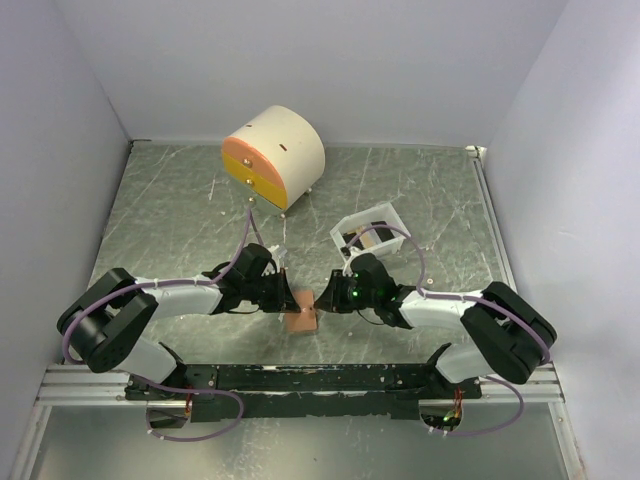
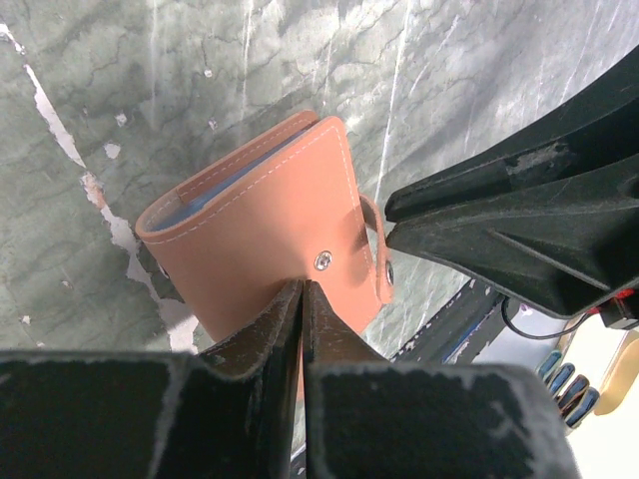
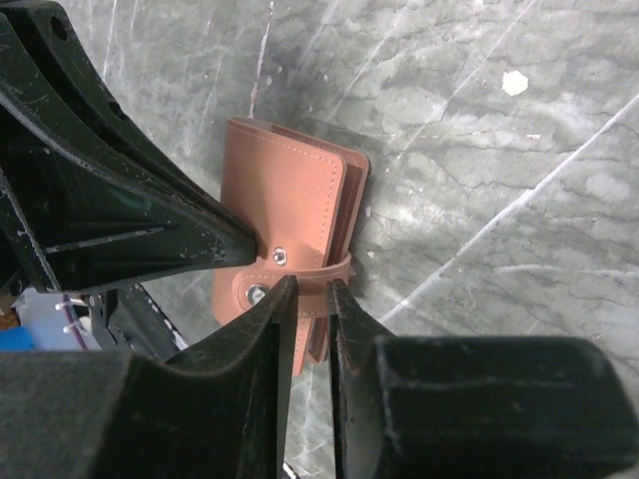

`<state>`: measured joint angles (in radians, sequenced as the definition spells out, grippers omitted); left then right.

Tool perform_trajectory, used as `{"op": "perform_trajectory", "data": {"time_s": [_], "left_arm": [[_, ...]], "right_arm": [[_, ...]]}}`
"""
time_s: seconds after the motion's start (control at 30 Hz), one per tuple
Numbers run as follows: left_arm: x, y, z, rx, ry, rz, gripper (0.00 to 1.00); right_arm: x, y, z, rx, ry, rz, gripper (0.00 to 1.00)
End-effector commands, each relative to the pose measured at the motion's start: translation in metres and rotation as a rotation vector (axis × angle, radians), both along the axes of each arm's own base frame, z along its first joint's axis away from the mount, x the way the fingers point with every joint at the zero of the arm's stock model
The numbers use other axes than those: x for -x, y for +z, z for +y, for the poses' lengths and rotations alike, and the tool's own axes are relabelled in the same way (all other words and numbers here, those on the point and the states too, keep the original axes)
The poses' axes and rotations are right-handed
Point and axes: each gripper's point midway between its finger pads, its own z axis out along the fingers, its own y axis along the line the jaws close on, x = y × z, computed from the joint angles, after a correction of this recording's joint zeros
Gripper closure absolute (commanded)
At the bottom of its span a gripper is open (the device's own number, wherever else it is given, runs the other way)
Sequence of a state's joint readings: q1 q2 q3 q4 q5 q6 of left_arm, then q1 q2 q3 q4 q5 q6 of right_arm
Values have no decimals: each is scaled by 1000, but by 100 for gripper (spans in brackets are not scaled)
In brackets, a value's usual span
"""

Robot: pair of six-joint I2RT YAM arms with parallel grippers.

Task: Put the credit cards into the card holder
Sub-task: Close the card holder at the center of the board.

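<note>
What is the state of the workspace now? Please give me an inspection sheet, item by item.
Surface: grey marbled table, scratched.
Job's things: card holder folded, between both grippers; credit cards seem to lie in the white tray.
Clutter: round cabinet at the far side.
Grippers: left gripper shut on the holder's edge; right gripper part open at its strap.
Cables: purple cables run along both arms.
Surroundings: plain white walls.

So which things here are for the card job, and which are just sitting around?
For the job:
card holder, pressed by left gripper, right gripper part open at its strap
credit cards, apparently the dark and tan bits in the white tray

Just lying about:
round cabinet with yellow drawers, at the back
</note>
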<state>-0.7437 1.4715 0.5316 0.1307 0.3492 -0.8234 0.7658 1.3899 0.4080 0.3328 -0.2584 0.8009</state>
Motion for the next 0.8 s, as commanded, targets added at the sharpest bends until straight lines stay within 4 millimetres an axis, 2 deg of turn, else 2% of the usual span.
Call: {"op": "perform_trajectory", "data": {"time_s": [0.0, 0.77], "left_arm": [[-2, -1, 3, -15, 19, -27, 85], [-3, -1, 3, -20, 19, -26, 85]], "right_arm": [[-2, 3, 6, -17, -2, -13, 82], [1, 2, 17, -16, 21, -5, 82]]}}
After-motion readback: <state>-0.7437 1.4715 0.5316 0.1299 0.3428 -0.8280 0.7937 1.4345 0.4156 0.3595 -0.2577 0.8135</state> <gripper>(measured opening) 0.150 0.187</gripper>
